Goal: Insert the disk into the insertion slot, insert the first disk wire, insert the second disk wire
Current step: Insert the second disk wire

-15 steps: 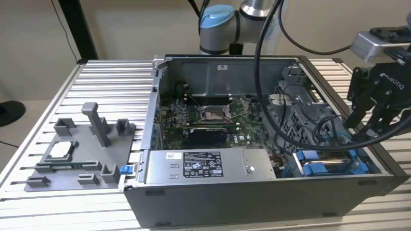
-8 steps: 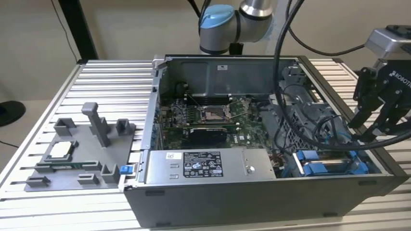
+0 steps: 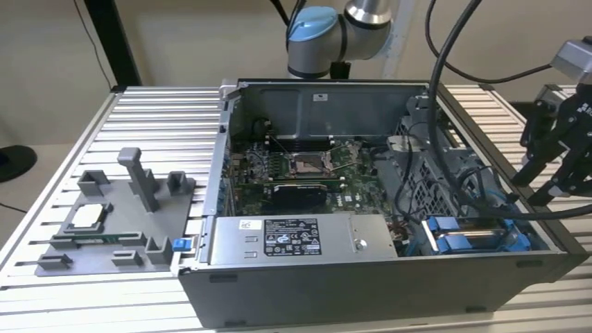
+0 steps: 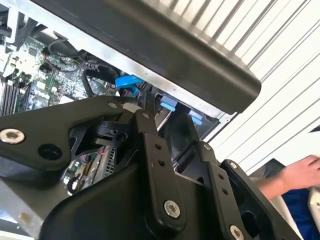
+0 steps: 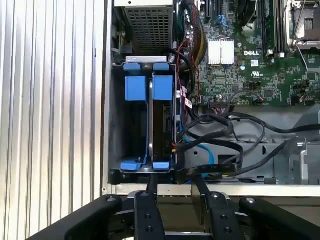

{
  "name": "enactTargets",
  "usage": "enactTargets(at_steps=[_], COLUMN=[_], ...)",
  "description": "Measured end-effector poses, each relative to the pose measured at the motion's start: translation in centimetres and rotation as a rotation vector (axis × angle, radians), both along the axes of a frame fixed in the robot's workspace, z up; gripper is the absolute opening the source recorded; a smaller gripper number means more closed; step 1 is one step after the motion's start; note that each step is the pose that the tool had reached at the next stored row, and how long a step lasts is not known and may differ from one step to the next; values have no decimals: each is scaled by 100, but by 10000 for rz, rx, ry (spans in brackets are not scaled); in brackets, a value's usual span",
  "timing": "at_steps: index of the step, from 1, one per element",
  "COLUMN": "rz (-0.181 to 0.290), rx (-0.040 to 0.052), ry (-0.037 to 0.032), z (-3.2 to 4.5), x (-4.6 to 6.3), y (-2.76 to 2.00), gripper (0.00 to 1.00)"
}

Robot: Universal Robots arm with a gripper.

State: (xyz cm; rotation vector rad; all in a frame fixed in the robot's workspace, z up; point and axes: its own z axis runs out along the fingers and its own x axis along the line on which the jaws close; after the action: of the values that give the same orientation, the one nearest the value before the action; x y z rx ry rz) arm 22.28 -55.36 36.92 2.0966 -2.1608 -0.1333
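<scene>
The insertion slot (image 5: 135,127) is a grey bay with blue rails in the corner of the open computer case, also at the exterior view's right (image 3: 472,237). The disk (image 5: 162,127) stands on edge in the bay's half nearer the cables, clipped in its blue frame. Black and coloured disk wires (image 5: 210,147) lie bundled right beside it; I cannot tell whether any is plugged in. My gripper (image 5: 175,182) hovers just outside the case wall in line with the bay, fingers (image 5: 151,187) apart with nothing between them. In the exterior view the gripper (image 3: 552,173) hangs beside the case.
The case (image 3: 370,291) holds a motherboard (image 3: 296,166), a silver power-supply box (image 3: 296,239) and a perforated cage (image 5: 149,25). A grey fixture (image 3: 111,222) sits on the ribbed table at the exterior view's left. A person's hand (image 4: 300,172) is past the table's edge, well away from the case.
</scene>
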Motion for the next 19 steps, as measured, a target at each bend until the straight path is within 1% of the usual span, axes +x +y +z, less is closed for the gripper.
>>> enactTargets(at_steps=[1,4,10,12,14,17,19], rz=[15,38,81,121,183,275,304], rx=[4,0,0,-16,-57,-168,-198], ry=[37,76,227,269,294,318,349], z=[-11,-37,-43,-44,-46,-53,-56], x=[9,9,8,7,7,4,-2], y=[1,0,0,0,0,-1,0], gripper=[100,100,100,100,100,100,100])
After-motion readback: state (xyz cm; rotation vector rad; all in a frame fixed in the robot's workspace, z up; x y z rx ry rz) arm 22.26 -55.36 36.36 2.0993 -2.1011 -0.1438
